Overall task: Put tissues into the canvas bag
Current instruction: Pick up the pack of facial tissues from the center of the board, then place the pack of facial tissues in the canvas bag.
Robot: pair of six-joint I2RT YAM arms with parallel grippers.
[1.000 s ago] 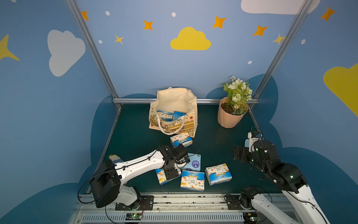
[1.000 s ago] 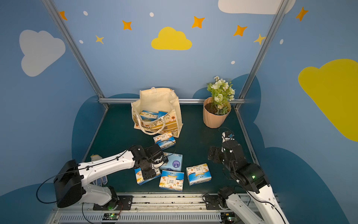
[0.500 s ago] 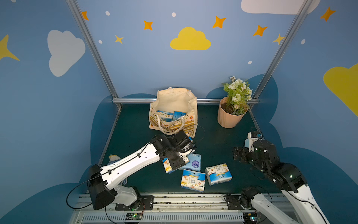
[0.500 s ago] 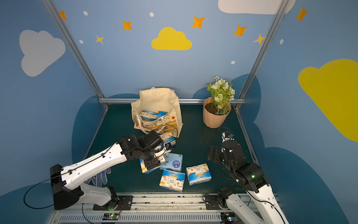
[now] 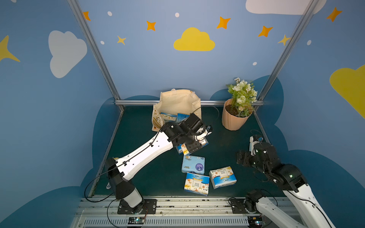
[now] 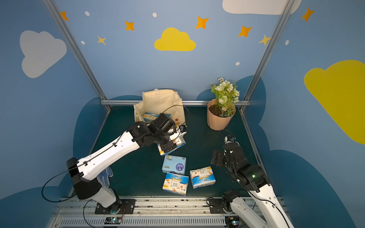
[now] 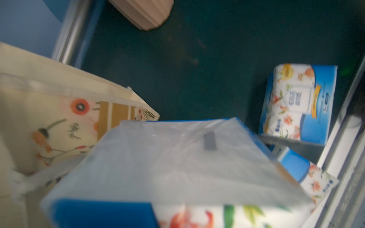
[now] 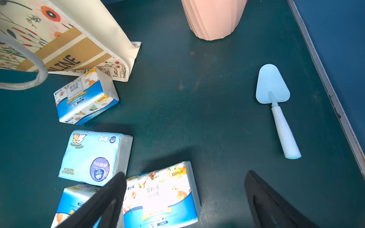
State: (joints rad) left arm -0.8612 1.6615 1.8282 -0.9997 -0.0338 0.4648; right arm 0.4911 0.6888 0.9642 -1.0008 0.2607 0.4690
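My left gripper (image 5: 194,148) is shut on a blue-and-white floral tissue pack (image 5: 182,151), held above the table just in front of the cream canvas bag (image 5: 177,102). The left wrist view is filled by that pack (image 7: 177,167), with the bag (image 7: 49,118) beside it. Tissue packs (image 5: 167,116) lie inside the bag. Another floral pack (image 8: 87,98) rests against its base. A pale blue pack (image 5: 193,164) and two floral packs (image 5: 197,183) (image 5: 222,177) lie at the front. My right gripper (image 8: 185,174) is open, hovering over bare table to the right of one floral pack (image 8: 162,195).
A peach flowerpot (image 5: 235,118) with white flowers stands at the back right. A pale blue scoop (image 8: 276,110) lies near the right edge. A dotted glove (image 6: 104,175) lies by the left arm's base. Metal rails border the table.
My left arm lifted the floral pack from the front left and carried it back toward the bag. The right arm has stayed where it was.
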